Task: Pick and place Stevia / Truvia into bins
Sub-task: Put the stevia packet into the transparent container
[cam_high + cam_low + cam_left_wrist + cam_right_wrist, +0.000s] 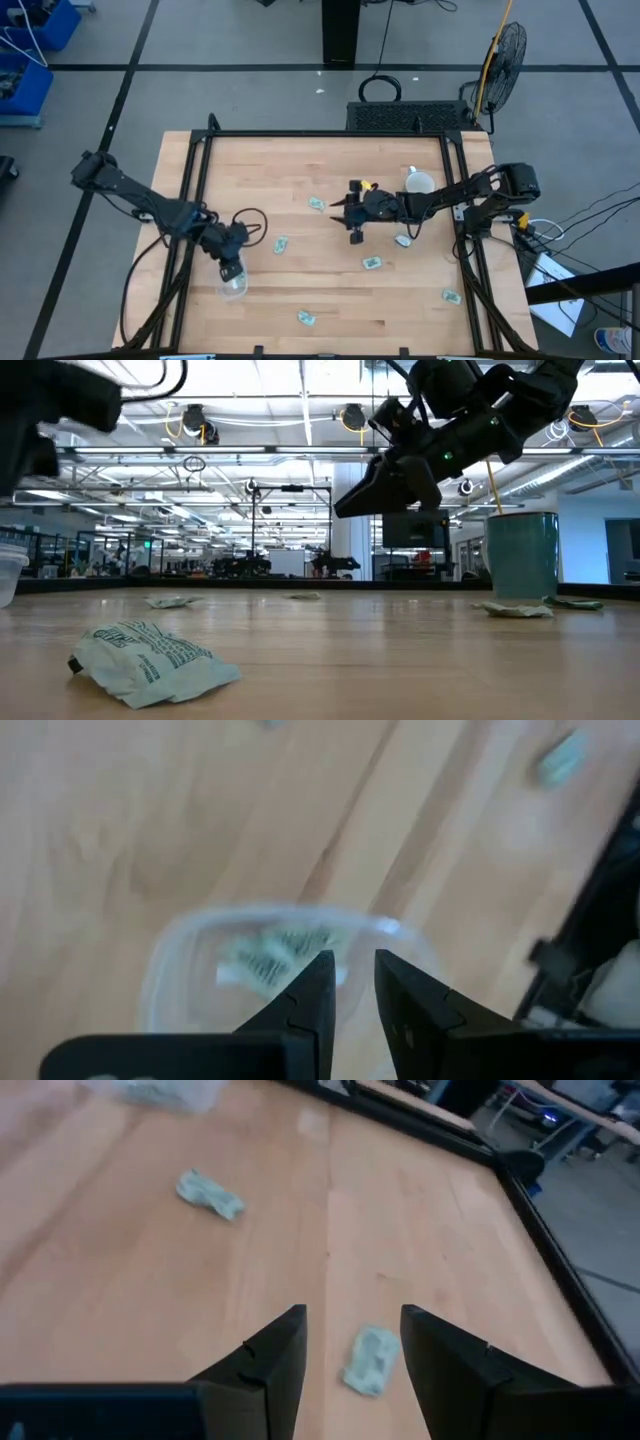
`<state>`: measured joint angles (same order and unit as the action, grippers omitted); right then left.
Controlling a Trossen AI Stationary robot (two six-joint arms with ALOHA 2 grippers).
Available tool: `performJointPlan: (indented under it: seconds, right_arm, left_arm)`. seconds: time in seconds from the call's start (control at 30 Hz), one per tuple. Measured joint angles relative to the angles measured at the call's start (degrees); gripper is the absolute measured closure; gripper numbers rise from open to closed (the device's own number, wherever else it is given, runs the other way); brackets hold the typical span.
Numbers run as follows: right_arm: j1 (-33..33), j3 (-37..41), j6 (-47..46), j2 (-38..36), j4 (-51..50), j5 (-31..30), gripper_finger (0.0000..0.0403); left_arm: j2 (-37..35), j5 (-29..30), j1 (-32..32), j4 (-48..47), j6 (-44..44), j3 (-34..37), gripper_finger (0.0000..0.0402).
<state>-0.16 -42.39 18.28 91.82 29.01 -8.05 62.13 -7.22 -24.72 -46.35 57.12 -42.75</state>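
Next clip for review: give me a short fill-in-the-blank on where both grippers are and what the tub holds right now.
1. The left gripper hovers over the clear ___, jaws slightly apart.
2. Inside the tub lies a green-and-white ___.
3. The right gripper is ___, with a sachet on the table between its fingers.
4. A mug stands near the ___ arm.

Missing words: tub; sachet; open; right

Bare table [300,160] behind; mug [419,183] crowds right hand [352,212].

Sachet [268,956] inside tub [180,935]
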Motion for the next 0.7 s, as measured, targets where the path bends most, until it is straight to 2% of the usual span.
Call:
performJointPlan:
  seconds: [0.13,0.23,0.33,0.47,0.57,0.7]
  right_arm:
    - [-0.1,0.0,-0.9,0.1,0.3,0.8,0.0245]
    - [0.1,-0.1,-1.3,1.0,1.0,0.8,0.0245]
    - [0.5,-1.8,-1.5,4.3,1.2,0.9,0.0245]
    - [1.0,-6.7,-2.0,12.3,0.9,0.4,0.0245]
    - [1.1,-10.3,-0.9,16.7,-1.5,-4.9,0.0245]
    - [-0.1,-14.1,-2.9,20.0,-7.1,-11.3,0.0245]
  left_arm:
    - [0.0,3.5,2.1,0.0,-3.4,-3.6,0.0323]
    - [0.0,8.3,3.8,-0.1,-8.2,-5.4,0.0323]
    - [0.0,15.3,5.8,0.2,-16.1,-6.3,0.0323]
    - [0.0,27.8,8.6,0.8,-25.7,-6.4,0.0323]
    - [0.0,35.1,10.7,1.7,-27.9,-6.4,0.0323]
    - [0.0,36.7,13.0,3.5,-28.4,-6.4,0.0323]
